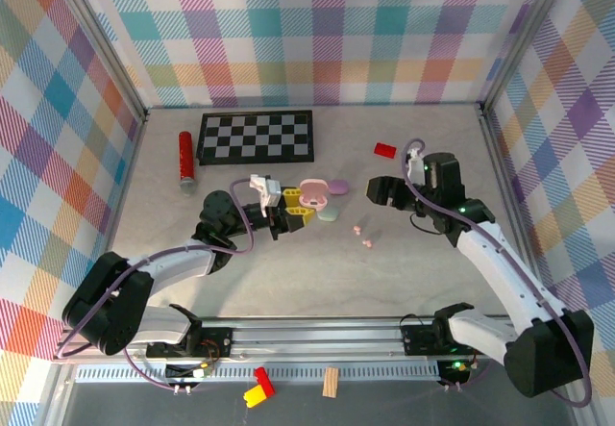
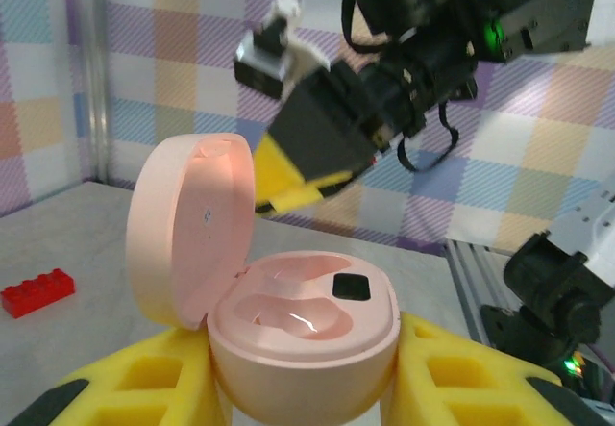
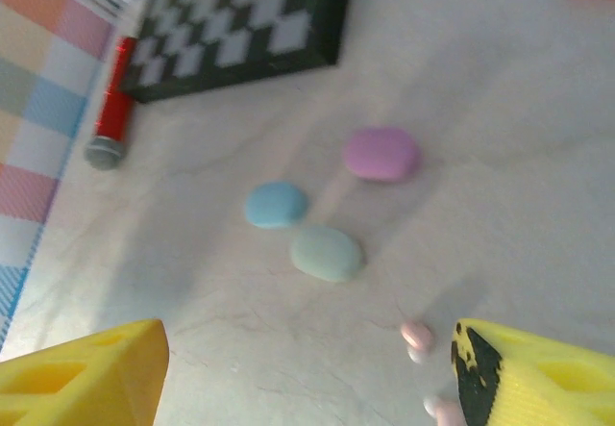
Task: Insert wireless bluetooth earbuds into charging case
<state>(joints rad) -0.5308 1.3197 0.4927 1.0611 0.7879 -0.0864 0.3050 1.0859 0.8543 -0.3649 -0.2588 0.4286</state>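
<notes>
The left gripper (image 1: pixel 293 216) is closed on the pink case (image 1: pixel 312 193) and holds it by two opposite sides between the yellow fingers (image 2: pixel 135 388). The case base sits level with its opening turned up. The lid (image 2: pixel 192 229) stands upright on its hinge, at the left in the left wrist view.

Two pink earbuds (image 1: pixel 357 228) (image 1: pixel 368 243) lie on the table (image 1: pixel 317 282), near each other, to the right of the green case (image 1: pixel 330 213) and between both grippers. They are too small and blurred to tell which way their stems point.

The right gripper (image 1: pixel 378 190) hangs above the table with its jaws wide apart and nothing held. In its wrist view the earbuds (image 3: pixel 416 335) are just beside the right finger (image 3: pixel 538 378). The purple case (image 3: pixel 381 152), blue case (image 3: pixel 276 204) and green case are closed.
</notes>
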